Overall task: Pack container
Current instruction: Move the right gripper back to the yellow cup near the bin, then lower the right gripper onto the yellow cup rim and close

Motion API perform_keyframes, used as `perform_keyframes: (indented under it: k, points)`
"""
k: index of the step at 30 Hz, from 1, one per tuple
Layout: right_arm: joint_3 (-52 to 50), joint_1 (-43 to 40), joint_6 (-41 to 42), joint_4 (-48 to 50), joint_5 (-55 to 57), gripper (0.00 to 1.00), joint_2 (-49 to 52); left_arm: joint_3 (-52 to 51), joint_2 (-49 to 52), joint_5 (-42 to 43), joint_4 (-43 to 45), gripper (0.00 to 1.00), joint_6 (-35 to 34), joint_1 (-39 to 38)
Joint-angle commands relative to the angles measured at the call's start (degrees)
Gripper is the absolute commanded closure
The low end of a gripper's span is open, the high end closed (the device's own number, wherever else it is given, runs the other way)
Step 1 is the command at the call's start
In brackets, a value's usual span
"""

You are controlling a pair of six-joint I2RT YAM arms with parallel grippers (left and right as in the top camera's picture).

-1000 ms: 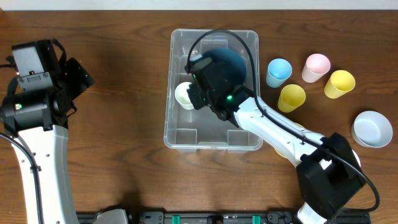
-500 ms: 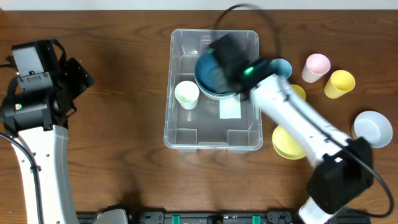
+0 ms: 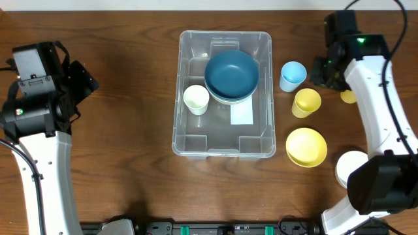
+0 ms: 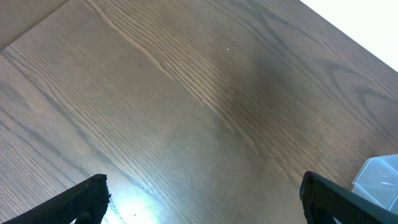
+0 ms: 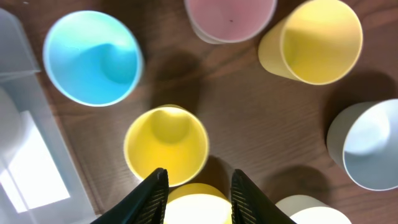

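Observation:
The clear container (image 3: 186,140) stands mid-table, and its corner shows in the left wrist view (image 4: 379,179). Inside it are a dark blue bowl stacked on a white one, a white cup (image 3: 196,99) and its white label (image 3: 241,113). My right gripper (image 3: 324,70) is open and empty, hovering over the cups to the right of the container; in the right wrist view its jaws (image 5: 198,193) sit just past a yellow cup (image 5: 166,144). My left gripper (image 3: 81,81) is open and empty over bare wood at the far left (image 4: 202,202).
Right of the container stand a blue cup (image 3: 293,75) (image 5: 93,57), a yellow cup (image 3: 306,102), a pink cup (image 5: 230,18) and a second yellow cup (image 5: 318,40). A yellow bowl (image 3: 307,146) and two white bowls lie nearer the front right.
My right arm has swung out of the container to the upper right over the cups, leaving the dark blue bowl inside the container. The left arm has not moved.

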Motion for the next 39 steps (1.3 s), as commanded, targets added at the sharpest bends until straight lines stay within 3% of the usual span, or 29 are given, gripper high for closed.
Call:
perform_keyframes:
  k: [1,5,10,23,27,34,39]
  points:
    - [-2.97,-1.27,-3.87,-0.42,-3.34,0.65,-1.03,0.61,0.33,-0.63,-0.09,0.02,-0.07,0.26]
    - [-7.45,-2.49,-5.11,1.16,-5.27,0.63,-1.03,0.61,0.33,-0.66,-0.07,0.02,-0.07,0.26]
    - [-14.38,-3.17,-13.16,7.87,-15.1,0.59,-1.03,0.61,0.33,-0.63,-0.07,0.02,-0.07,0.26]
    - [-21.97,-3.17,-13.05,16.06,-11.98,0.57,-1.03,0.61,0.33,-0.63,-0.07,0.02,-0.07,0.26]
    - [-25.44,-3.17,-13.05,20.55,-11.91,0.51,-1.03,0.61,0.33,-0.63,-0.07,0.02,-0.07,0.26]
    - [-26.05,-3.17,-13.09,21.75,-11.91,0.57,-1.03,0.61,0.33,-0.63,-0.07,0.02,-0.07,0.26]
    - [-25.99,-3.17,-13.35,22.08,-11.91,0.54,-1.03,0.61,0.33,-0.63,-0.07,0.02,-0.07,0.26]
